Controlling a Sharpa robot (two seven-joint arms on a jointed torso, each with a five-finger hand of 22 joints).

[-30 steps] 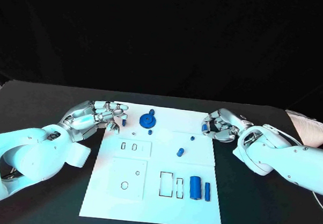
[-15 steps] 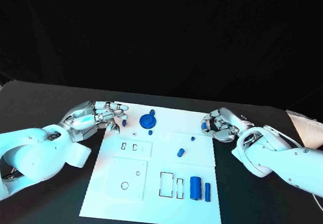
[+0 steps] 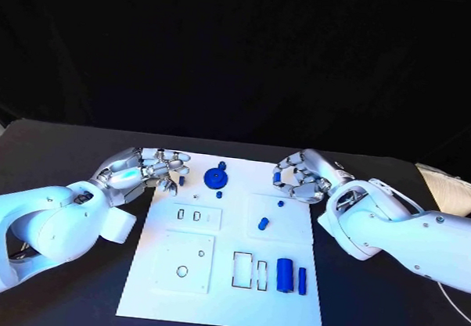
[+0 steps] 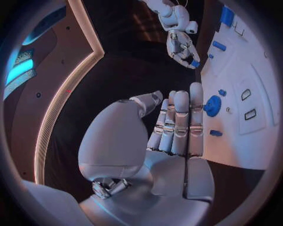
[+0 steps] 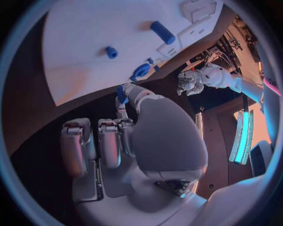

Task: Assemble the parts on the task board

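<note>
Looking down, you see the task board (image 3: 222,287) mid-table. Your left hand (image 3: 144,168) hovers at its far-left corner, fingers loosely extended and empty, near the blue gear (image 3: 216,177). Your right hand (image 3: 302,176) pinches a small blue part (image 5: 121,94) above the far edge.

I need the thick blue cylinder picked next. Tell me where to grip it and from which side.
Grip the thick blue cylinder across its middle, coming straight down from above. It lies flat on the task board, long axis running toward and away from the robot, so fingers likely fit on its curved flanks. The thin blue rod lies close on one side, so keep the fingers narrow.
</note>
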